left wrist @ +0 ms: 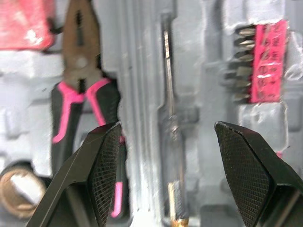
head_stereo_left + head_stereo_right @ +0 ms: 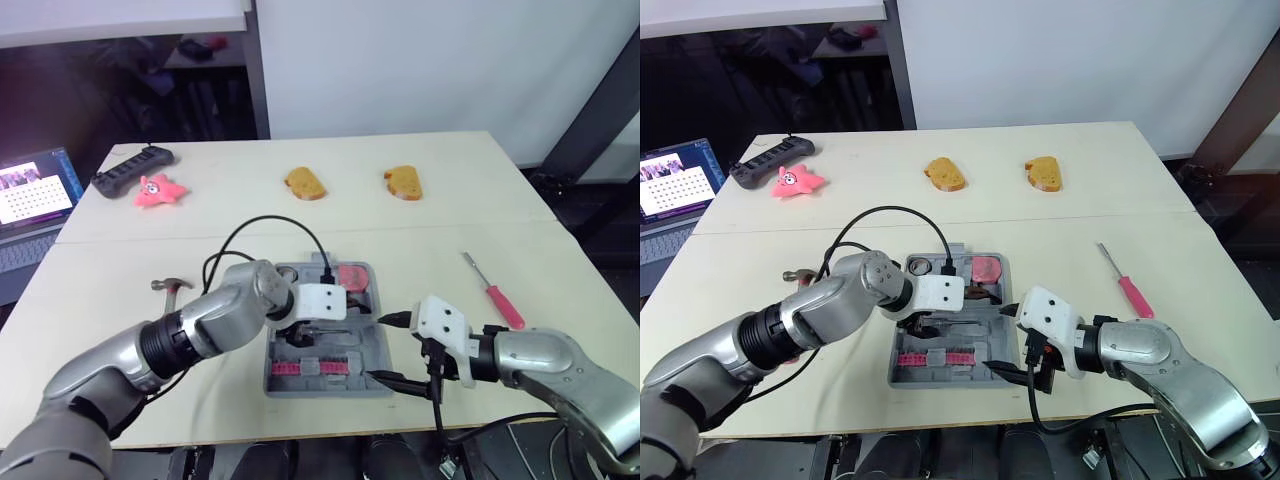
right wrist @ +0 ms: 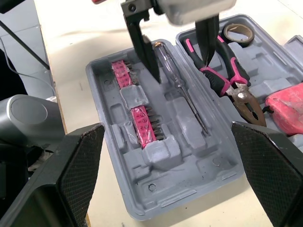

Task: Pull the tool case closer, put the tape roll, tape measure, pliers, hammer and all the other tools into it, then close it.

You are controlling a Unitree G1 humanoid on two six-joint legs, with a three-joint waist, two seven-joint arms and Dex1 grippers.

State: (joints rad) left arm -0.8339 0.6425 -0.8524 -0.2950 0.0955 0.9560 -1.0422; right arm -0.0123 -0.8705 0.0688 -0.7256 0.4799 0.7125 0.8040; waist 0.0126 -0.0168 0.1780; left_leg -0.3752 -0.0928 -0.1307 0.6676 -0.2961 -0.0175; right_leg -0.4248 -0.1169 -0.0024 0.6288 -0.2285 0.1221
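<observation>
Grey plastic tool case (image 2: 320,390) lies open on the pale worktop (image 2: 450,230), near the front edge and between the 2 arms. The pliers (image 1: 78,94) with pink and black handles lie in one moulded compartment, and the tape roll (image 1: 14,189) sits just beside the ends of their handles. The red tape measure (image 3: 284,106) is in the corner of the case next to the pliers' nose. A screwdriver with a clear handle (image 3: 177,80) lies in the middle groove, and 2 pink bit holders (image 1: 267,61) fill the other half.

The left gripper (image 1: 173,175) hangs over the case with its 2 black fingers part open, one on each side of the clear screwdriver, and it holds nothing. The right gripper (image 3: 170,175) is at the front right corner of the case, its fingers spread wide and empty.

The hammer (image 2: 172,286) lies on the worktop to the left of the case, partly hidden behind the left arm. A red screwdriver (image 2: 495,292) lies well apart on the right side. At the far side are 2 bread slices (image 2: 304,183) (image 2: 403,182), a pink star toy (image 2: 158,190) and a long black device (image 2: 133,170). An open laptop (image 2: 35,190) stands beyond the left edge.
</observation>
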